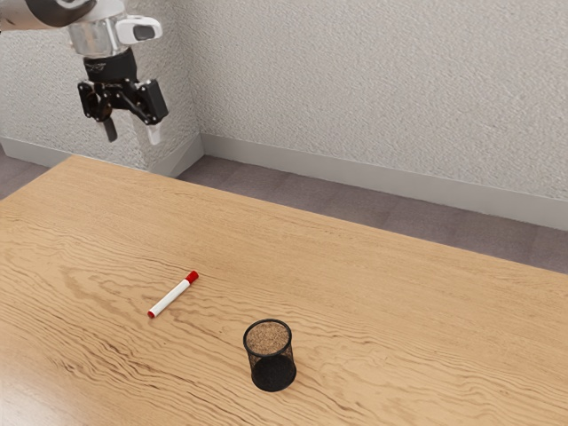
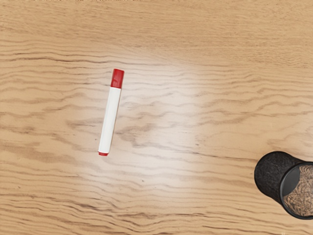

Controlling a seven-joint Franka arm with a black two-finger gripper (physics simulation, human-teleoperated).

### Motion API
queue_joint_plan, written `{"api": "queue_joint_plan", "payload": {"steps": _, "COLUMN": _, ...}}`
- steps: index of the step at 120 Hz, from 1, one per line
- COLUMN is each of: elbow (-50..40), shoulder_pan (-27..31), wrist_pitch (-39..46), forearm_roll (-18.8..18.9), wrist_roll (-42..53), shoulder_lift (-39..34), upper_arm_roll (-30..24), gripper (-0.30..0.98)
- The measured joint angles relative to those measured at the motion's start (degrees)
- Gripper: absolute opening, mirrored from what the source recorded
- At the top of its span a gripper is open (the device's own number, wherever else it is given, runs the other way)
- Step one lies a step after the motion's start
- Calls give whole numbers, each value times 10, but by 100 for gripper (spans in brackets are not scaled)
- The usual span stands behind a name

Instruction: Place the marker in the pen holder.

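On the wooden table the marker lies apart from the pen holder, the pincer released.

Adds up to one marker and one pen holder. Also includes one table, one robot arm and one pincer, complete with two fingers.
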Motion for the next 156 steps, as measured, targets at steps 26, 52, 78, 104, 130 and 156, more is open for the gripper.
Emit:
{"api": "queue_joint_plan", "payload": {"steps": 26, "elbow": -224, "shoulder_pan": -6, "wrist_pitch": 94, "forearm_roll": 17, "wrist_roll": -1, "shoulder_lift": -45, "upper_arm_roll": 10, "gripper": 69}}
{"api": "queue_joint_plan", "payload": {"steps": 52, "elbow": -431, "shoulder_pan": -18, "wrist_pitch": 273, "forearm_roll": 28, "wrist_roll": 0, "shoulder_lift": -26, "upper_arm_roll": 36, "gripper": 69}}
{"api": "queue_joint_plan", "payload": {"steps": 78, "elbow": -436, "shoulder_pan": 4, "wrist_pitch": 402, "forearm_roll": 50, "wrist_roll": 15, "shoulder_lift": 36, "upper_arm_roll": 37, "gripper": 64}}
{"api": "queue_joint_plan", "payload": {"steps": 104, "elbow": -436, "shoulder_pan": -27, "wrist_pitch": 467, "forearm_roll": 63, "wrist_roll": 29, "shoulder_lift": 76, "upper_arm_roll": 37, "gripper": 51}}
{"api": "queue_joint_plan", "payload": {"steps": 130, "elbow": -429, "shoulder_pan": -18, "wrist_pitch": 503, "forearm_roll": 62, "wrist_roll": 38, "shoulder_lift": 108, "upper_arm_roll": 37, "gripper": 35}}
{"api": "queue_joint_plan", "payload": {"steps": 156, "elbow": -428, "shoulder_pan": -7, "wrist_pitch": 518, "forearm_roll": 62, "wrist_roll": 45, "shoulder_lift": 113, "upper_arm_roll": 37, "gripper": 24}}
